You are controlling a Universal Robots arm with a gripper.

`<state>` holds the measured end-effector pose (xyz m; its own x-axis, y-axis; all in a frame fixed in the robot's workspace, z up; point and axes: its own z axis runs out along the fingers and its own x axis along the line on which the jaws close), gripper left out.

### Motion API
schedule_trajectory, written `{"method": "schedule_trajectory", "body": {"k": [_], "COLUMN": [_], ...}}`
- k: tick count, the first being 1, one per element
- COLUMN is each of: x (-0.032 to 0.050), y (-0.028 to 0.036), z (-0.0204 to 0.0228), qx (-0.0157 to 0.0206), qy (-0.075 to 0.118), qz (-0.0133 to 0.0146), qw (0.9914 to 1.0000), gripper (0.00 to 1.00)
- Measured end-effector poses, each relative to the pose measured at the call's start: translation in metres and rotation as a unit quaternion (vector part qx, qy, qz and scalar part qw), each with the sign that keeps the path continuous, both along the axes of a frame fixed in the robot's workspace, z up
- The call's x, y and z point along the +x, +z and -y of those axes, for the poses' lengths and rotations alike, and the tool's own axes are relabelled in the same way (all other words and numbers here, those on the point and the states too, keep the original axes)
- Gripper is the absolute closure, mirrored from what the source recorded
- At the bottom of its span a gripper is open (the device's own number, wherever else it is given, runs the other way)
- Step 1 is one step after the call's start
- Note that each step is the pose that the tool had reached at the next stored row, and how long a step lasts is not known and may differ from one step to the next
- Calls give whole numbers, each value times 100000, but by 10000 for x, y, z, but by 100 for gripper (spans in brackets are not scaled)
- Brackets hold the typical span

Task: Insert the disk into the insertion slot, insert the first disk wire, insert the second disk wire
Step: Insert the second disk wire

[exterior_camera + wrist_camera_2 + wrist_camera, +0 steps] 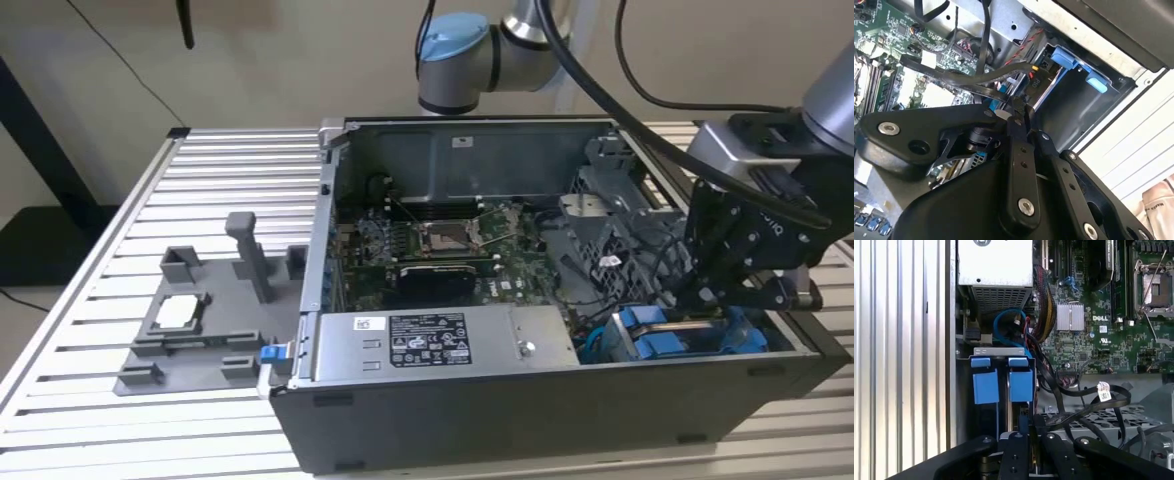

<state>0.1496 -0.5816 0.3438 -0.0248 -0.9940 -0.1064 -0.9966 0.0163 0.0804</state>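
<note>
The disk [661,335] sits in the insertion slot [1069,115] at the case's front corner, on the exterior view's right. Its two blue carrier tabs [985,382] face outward under the slot's metal rim [999,351]. My gripper [691,300] hangs just above those tabs, inside the case. In the second wrist view the gripper [1016,106] is shut on the end of a flat black disk wire [949,75] that trails back over the board. A second wire with red and yellow strands ends in a connector [1033,70] close to the disk's end. Whether it is seated I cannot tell.
The grey labelled power-supply box [427,340] lies beside the slot. The motherboard [441,245] fills the case floor, and loose black cables [1089,400] cross near my gripper [1026,422]. A grey fixture with upright posts [200,320] stands on the slatted table [120,250].
</note>
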Motion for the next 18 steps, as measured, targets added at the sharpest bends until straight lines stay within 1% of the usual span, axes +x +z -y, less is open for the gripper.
{"method": "schedule_trajectory", "body": {"k": [3,4,6,8,11,13,18], "x": [0,-2,-4,-7,-12,-15,-43], "y": [-3,-5,-10,-18,-40,-52,-57], "z": [-1,-2,-3,-4,-6,-6,-6], "qx": [-161,-225,-406,-578,-736,-746,-749], "qy": [-1,-2,-1,3,5,4,5], "qz": [834,1074,1282,1374,1398,1392,1434], "qw": [99996,99994,99991,99989,99988,99988,99987], "gripper": [84,84,84,84,84,84,84]}}
